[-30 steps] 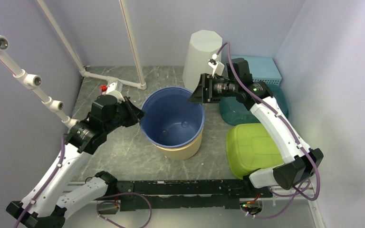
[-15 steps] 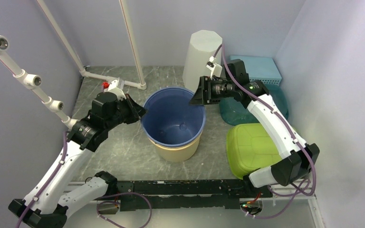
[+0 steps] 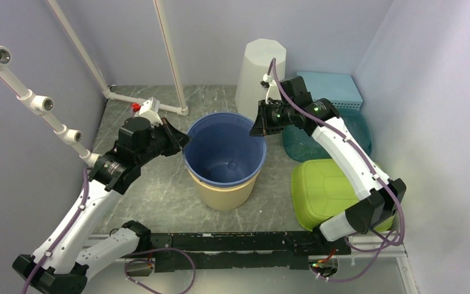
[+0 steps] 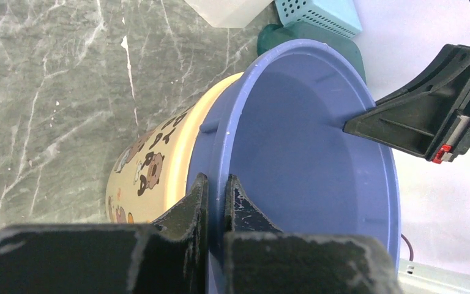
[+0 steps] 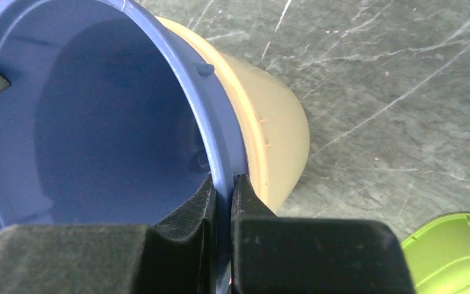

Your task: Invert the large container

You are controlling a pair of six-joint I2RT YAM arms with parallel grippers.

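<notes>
Grey stone-look bench (image 3: 159, 196) fills the floor of a small booth with pale purple walls. At the back stands a tall white bin (image 3: 259, 70). To the right lies a green box (image 3: 324, 190).

In the middle of the bench is the blue bucket (image 3: 223, 147), the big thing to flip. It is round and wide, open at the top, with a thin rim and small bumps just under the rim. It sits inside a yellow pot (image 3: 226, 195) that has little cartoon animals on its side. The rim and side of the yellow pot show under the blue one's rim.

The bucket looks like thin, smooth plastic, so I think it is light and a bit bendy. It could slip. The rim is the best place to hold it, one hold on each side. The yellow pot may lift with it or drop off.

The left gripper (image 4: 215, 184) is pinching the rim on the left side, one finger inside and one outside. The right gripper (image 5: 223, 180) is pinching the rim on the far right side the same way.
</notes>
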